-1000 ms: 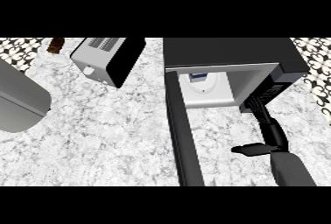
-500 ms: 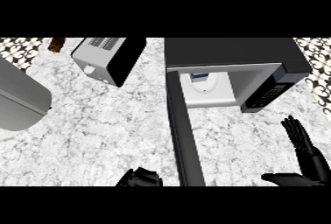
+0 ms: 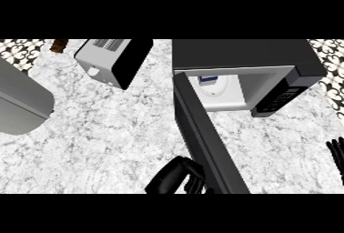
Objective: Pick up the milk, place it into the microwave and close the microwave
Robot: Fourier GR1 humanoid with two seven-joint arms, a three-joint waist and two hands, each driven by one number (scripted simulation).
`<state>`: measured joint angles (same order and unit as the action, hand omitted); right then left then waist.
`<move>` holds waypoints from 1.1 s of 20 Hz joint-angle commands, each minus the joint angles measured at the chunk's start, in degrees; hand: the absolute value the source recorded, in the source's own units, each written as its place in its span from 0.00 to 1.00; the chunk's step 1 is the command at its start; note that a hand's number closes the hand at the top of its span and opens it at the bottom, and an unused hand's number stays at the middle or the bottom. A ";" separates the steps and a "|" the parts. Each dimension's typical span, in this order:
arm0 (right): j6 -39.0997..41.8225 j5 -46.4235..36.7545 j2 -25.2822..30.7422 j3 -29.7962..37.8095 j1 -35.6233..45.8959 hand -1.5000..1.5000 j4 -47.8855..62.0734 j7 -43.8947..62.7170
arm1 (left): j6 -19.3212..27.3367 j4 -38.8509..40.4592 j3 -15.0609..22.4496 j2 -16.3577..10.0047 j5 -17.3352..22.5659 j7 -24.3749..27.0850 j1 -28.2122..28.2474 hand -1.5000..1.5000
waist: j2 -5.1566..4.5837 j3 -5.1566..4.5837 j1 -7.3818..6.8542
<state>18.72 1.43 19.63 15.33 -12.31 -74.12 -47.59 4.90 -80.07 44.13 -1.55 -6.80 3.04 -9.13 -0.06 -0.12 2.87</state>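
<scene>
Marble counter point(image 3: 101, 136): milk point(image 3: 214, 86) sits inside microwave point(image 3: 242, 57), door point(image 3: 200, 132) swung wide. L hand point(image 3: 176, 177) curled, empty, just left of door's free end, so nearer. R hand point(image 3: 335, 154) at right edge, fingers straight.

— Where does the left hand point(image 3: 176, 178) sit?
— Low in the head view, at the bottom edge near the middle: a dark, bunched shape angled up to the right.
— And the right hand point(image 3: 335, 154)?
— Only its fingers show, at the right edge, straight, close together, pointing up.
</scene>
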 commanded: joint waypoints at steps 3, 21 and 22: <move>6.69 5.50 2.83 1.10 -2.49 0.00 -5.88 -0.70 | 5.34 13.33 9.40 1.50 8.90 4.08 -11.53 1.00 | -0.37 -0.03 1.24; 10.40 16.29 9.65 -1.19 -0.03 0.00 -18.33 7.16 | 29.40 18.36 14.11 1.54 24.94 8.16 -22.62 1.00 | -1.72 -0.45 7.91; 10.52 16.61 10.65 -0.71 0.59 0.00 -18.20 7.38 | 30.28 17.36 13.93 1.54 25.92 7.83 -23.91 1.00 | -1.74 -0.39 8.36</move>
<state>25.32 16.11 28.54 14.80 -12.70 -91.40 -39.75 31.60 -61.82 59.48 -0.23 16.06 9.30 -30.23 -1.43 -0.42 9.91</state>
